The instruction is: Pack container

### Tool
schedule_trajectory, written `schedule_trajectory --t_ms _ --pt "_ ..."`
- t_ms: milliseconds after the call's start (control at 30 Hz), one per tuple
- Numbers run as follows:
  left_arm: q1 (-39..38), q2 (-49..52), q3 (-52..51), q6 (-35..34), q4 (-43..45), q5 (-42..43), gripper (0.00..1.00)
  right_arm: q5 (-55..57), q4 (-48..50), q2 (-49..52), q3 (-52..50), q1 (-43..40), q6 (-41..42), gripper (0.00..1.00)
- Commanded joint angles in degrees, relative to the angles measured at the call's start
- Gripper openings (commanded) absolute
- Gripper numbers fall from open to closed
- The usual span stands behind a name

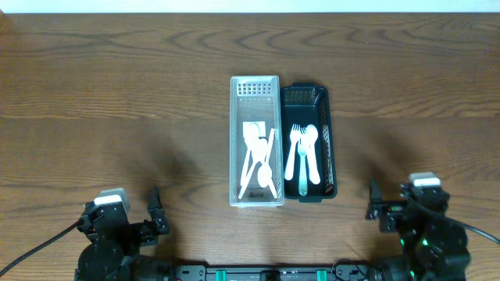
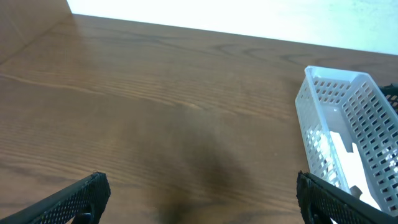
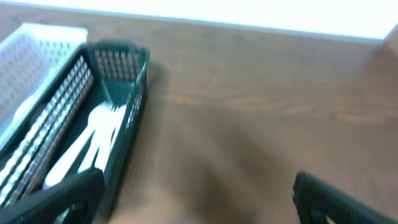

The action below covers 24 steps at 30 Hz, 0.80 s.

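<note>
Overhead view, lower left: left gripper (image 1: 156, 211) low at the table (image 1: 94, 94) edge, fingers spread wide, holding nothing; centre: white basket (image 1: 234, 140) with white cutlery (image 1: 258, 160) laid lengthwise, touching the dark green basket (image 1: 330, 140), which holds forks and a spoon (image 1: 303, 156); both sit midway, presumably so either arm can reach; lower right: right gripper (image 1: 376, 208) likewise wide open and empty, in motion.
</note>
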Motion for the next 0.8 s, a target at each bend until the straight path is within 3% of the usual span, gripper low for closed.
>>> schedule_trajectory --t_ms 0,167,300,767 --pt "-0.28 -0.20 -0.02 -0.46 0.07 -0.68 0.98 0.02 8.31 -0.24 -7.04 0.57 -3.26 0.99" --pt "-0.28 -0.20 -0.02 -0.46 0.07 -0.68 0.98 0.02 27.85 -0.24 -17.07 0.57 -8.39 0.99" --pt "-0.28 -0.20 -0.02 -0.48 0.07 -0.68 0.98 -0.31 36.52 -0.26 -23.52 0.59 -9.31 0.99" --pt "-0.28 -0.20 -0.02 -0.46 0.07 -0.68 0.98 -2.43 37.99 -0.24 -26.95 0.50 -9.33 0.99"
